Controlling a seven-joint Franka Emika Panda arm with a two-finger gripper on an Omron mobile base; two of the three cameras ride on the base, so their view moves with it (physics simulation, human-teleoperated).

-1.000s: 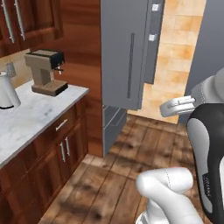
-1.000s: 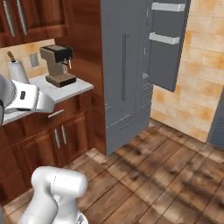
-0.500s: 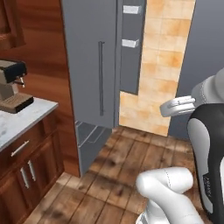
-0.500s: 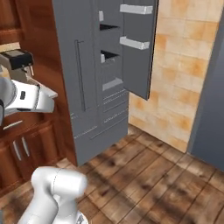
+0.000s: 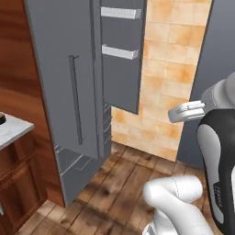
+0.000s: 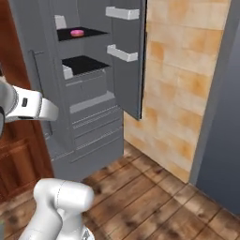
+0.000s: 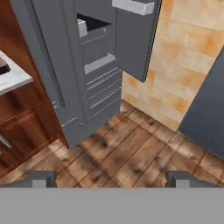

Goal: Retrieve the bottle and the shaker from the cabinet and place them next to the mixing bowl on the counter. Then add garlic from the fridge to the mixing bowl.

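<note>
- My tool [image 7: 112,178] sits at the bottom of the hand view, its two dark tips spread wide apart with nothing between them but wood floor [image 7: 131,153].
- Ahead of me stands the fridge [image 6: 89,117], tall and grey, taking up the upper left of the right base view, and its right-hand door [image 6: 129,56] hangs open.
- Inside, on the top dark shelf at the upper left of the right base view, lies a pink doughnut [image 6: 77,32].
- A second dark shelf [image 6: 80,63] sits just below that one, and under it come pale grey drawers [image 6: 93,117] stacked down to the floor.
- The garlic I cannot make out on either shelf; too small to tell from here.
- Two white door bins [image 6: 123,52] run across the inside of the open door, one above the other.
- In the left base view the fridge's partly open left door [image 5: 59,92] fills the upper left, with its long grey bar handle [image 5: 76,98] running down the middle of it.
- The counter [image 5: 11,128] pokes in at the left edge of the left base view, white marble over brown wood drawers [image 5: 18,183].
- In the hand view that same counter corner shows at the middle left, just beside the fridge's side.
- Orange tiled wall [image 6: 183,93] fills the centre right of the right base view, past the open door.
- A dark grey panel [image 6: 225,117] stands at the right edge there, next to the tiles.
</note>
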